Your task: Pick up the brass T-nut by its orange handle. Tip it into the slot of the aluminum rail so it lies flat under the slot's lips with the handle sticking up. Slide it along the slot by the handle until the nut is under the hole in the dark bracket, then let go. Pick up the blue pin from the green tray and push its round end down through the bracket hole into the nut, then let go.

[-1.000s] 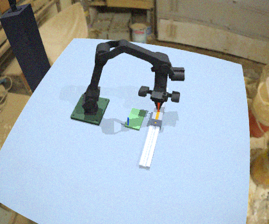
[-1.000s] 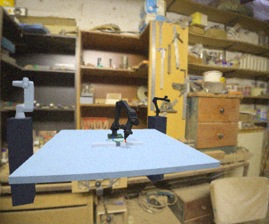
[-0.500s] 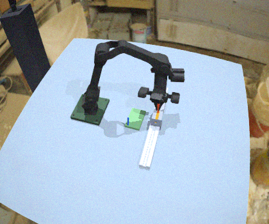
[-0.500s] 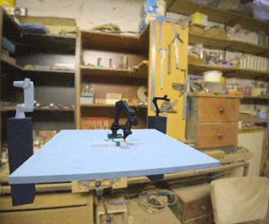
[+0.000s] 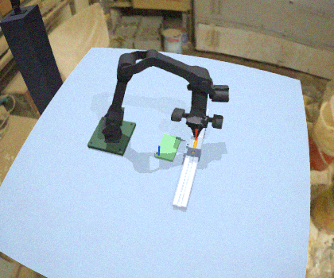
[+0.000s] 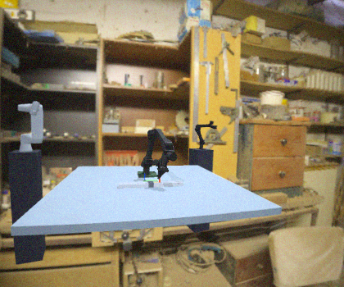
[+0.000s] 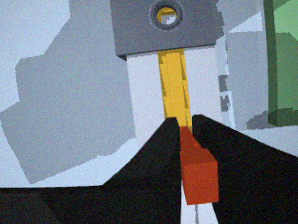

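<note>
The counter (image 5: 113, 206) (image 6: 145, 205) carries everything, with the black arm (image 5: 172, 67) (image 6: 166, 143) on a green base plate (image 5: 95, 144) (image 6: 140, 175) to one side. It arches over the green tray (image 5: 168, 144) (image 6: 150, 180) so that the gripper (image 5: 196, 137) (image 6: 160, 177) (image 7: 184, 125) comes down on the aluminum rail (image 5: 185, 184) (image 6: 129, 185) (image 7: 145, 85) from above. The dark bracket (image 5: 193, 152) (image 6: 151, 184) (image 7: 140, 30) straddles the rail, its hole facing up, presumably so the pin can drop straight through.

The brass T-nut (image 5: 196, 143) (image 7: 174, 90) lies along the slot, running from the fingertips to beneath the bracket. Brass and a paler patch both show through the hole, so I judge the nut partly under it and its alignment unsettled. The gripper is closed on the orange handle (image 5: 196, 133) (image 6: 160, 180) (image 7: 200, 175), likely to steer the nut without lifting it. The bracket stands close ahead of the fingers; a long push could bring them against it. The blue pin (image 5: 159, 150) (image 6: 144, 177) stands upright in the tray, probably for an easy later grasp.
</note>
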Tool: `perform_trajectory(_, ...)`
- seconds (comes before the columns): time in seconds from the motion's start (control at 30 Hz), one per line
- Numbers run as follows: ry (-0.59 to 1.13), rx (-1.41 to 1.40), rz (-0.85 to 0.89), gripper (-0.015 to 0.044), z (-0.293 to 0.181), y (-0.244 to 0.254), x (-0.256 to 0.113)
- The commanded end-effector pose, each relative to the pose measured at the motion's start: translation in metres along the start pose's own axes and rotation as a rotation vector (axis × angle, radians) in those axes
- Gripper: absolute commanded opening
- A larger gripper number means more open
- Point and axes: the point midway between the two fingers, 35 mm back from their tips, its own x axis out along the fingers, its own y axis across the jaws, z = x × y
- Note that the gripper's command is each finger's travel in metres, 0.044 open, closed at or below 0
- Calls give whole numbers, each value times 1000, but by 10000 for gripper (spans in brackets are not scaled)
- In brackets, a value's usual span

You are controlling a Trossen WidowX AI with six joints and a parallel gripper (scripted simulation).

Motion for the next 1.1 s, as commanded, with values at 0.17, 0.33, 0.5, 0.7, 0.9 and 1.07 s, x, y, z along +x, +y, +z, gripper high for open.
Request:
perform_trajectory(0.17,0,0,0,-19,0,0,0)
perform_trajectory(0.33,0,0,0,113,0,0,0)
perform_trajectory(0.5,0,0,0,145,0,0,0)
perform_trajectory(0.7,216,-149,-14,276,24,4,-51)
perform_trajectory(0.9,306,-212,6,434,38,6,-74)
perform_trajectory(1.07,306,-212,6,440,39,7,-74)
